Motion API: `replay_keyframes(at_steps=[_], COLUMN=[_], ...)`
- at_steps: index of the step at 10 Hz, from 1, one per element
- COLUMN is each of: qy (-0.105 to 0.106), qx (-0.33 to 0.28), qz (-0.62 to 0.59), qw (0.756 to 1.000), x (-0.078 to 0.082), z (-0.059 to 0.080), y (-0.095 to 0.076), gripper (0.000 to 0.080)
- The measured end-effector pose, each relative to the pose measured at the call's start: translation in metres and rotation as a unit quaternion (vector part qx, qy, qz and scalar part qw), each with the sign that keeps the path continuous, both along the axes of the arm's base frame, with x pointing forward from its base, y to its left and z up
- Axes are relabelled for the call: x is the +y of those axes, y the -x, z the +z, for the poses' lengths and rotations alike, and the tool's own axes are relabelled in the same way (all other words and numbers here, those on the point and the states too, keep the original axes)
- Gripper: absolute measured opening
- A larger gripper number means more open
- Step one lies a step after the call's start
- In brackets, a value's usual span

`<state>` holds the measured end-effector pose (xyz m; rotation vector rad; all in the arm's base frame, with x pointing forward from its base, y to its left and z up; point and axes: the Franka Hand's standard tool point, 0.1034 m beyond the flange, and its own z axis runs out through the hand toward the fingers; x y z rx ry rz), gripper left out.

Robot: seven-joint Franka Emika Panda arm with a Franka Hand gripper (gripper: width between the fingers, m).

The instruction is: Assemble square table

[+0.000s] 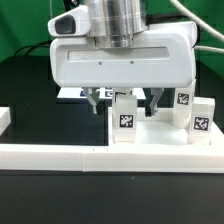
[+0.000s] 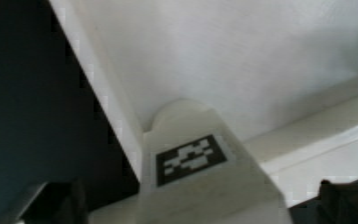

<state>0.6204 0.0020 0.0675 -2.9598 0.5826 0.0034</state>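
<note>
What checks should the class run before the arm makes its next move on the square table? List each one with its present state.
1. Gripper open: ok, the fingers stand apart.
2. Nothing held: ok, the tagged leg block lies between the fingertips, but they do not touch it.
3. Leg block centred under the gripper: ok in the wrist view.
4. Tag on that leg block readable: ok.
5. Other leg blocks out of the way: cannot tell, they stand close on the exterior view's right.
6. Table top seated flat: cannot tell.
</note>
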Motion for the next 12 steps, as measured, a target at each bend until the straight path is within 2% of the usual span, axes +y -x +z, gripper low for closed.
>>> replay_keyframes(at_steps=[1,2,3,4,5,10,11,12], qy=[0.0,0.0,0.0,-0.001,-0.003,-0.007,-0.014,-0.033], qx=[0.001,0.001,0.002,0.005,0.01,0.03,0.036,0.054], qz=[-0.012,-0.011,-0.013,-0.037,-0.083,-0.243,-0.295,-0.432], qw=[1.0,1.0,1.0,0.999,0.996,0.97,0.955,0.9], x=[-0.0001,-0.0002,-0.0002,0.0,0.0002,0.0008,0.0009,-0.0008], z=[0.0,-0.0002,-0.0003,-0.0004,-0.0004,-0.0007,-0.0006,0.0002], y=[0.0,0.0001,0.0001,0.0001,0.0001,-0.0001,-0.0005,-0.0016], gripper=[0.0649,0.0486,0.0486,0.0342,0.0288,0.0288,0.0288,0.029])
